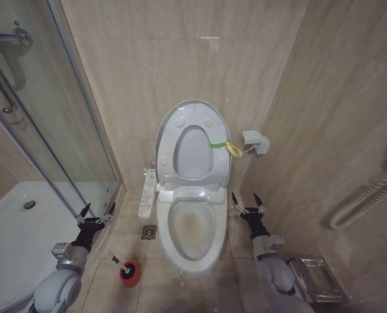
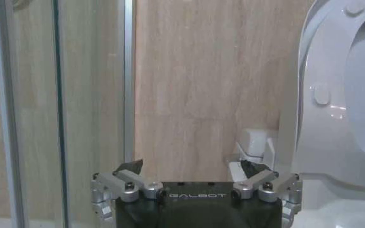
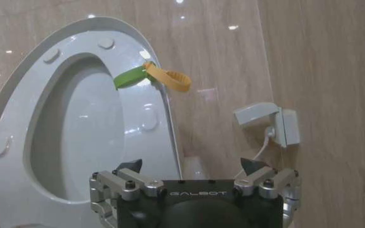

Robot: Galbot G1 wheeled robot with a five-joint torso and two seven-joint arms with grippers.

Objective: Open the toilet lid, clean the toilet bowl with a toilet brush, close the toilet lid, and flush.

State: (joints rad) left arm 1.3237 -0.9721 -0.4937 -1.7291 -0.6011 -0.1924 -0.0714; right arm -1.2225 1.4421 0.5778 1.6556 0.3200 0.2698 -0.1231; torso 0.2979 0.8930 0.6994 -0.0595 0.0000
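1. The left gripper (image 1: 96, 213), black with bare metal knuckles, hangs low at the robot's left with its pointed fingers spread apart and nothing between them. It is just in front of the shower's glass and aluminium frame (image 1: 83, 124).
2. The toilet brush (image 1: 118, 261) lies below the left gripper and a little toward the toilet, on the beige tiled floor. Its round black bristle head sits in the small red round holder (image 1: 130, 274), and the thin pale handle slants up and away from the bowl toward the left arm. That slanted handle is the axis a grasp would have to match, and the left arm is clearly the nearer one.
3. The right gripper (image 1: 248, 203), of the same build, hovers on the other side of the toilet, its fingers also apart and empty, well apart from the brush.
4. The toilet lid (image 1: 192, 117), a large glossy white oval of plastic, already stands upright against the tiled wall with the ring-shaped seat (image 1: 193, 153) raised against it. A thin green strap with a yellow loop (image 3: 168, 78) hangs at its edge on the right gripper's side.
5. The toilet bowl (image 1: 192, 228), smooth white oval ceramic, lies open between the two grippers, a brownish stain inside; cleaning looks not yet begun.
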